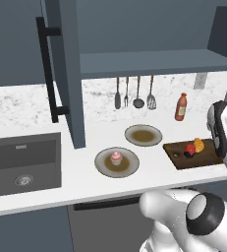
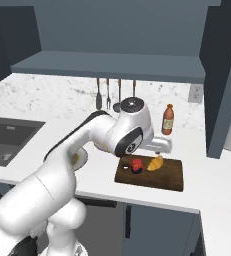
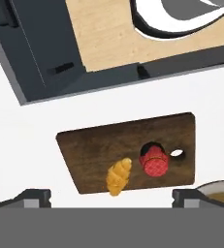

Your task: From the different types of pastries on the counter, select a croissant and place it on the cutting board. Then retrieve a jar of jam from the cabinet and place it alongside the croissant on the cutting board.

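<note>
The dark brown cutting board (image 1: 203,158) (image 2: 162,179) (image 3: 94,150) lies on the white counter (image 1: 85,182). On it the golden croissant (image 1: 199,144) (image 2: 155,163) (image 3: 119,175) lies right beside the small red jar of jam (image 1: 189,149) (image 2: 136,164) (image 3: 153,162), which stands upright near the board's hole. My gripper (image 3: 111,199) hovers above the board, open, with its fingertips (image 3: 33,197) far apart and nothing between them. A pink-frosted cupcake (image 1: 116,157) sits on a round plate. The cabinet door (image 1: 68,74) stands open.
An empty round plate (image 1: 143,135) (image 3: 220,190) sits left of the board. An orange-red bottle (image 1: 181,107) (image 2: 168,119) stands behind it at the wall. Utensils (image 1: 134,93) hang on the backsplash. The dark sink (image 1: 24,167) is at the far left.
</note>
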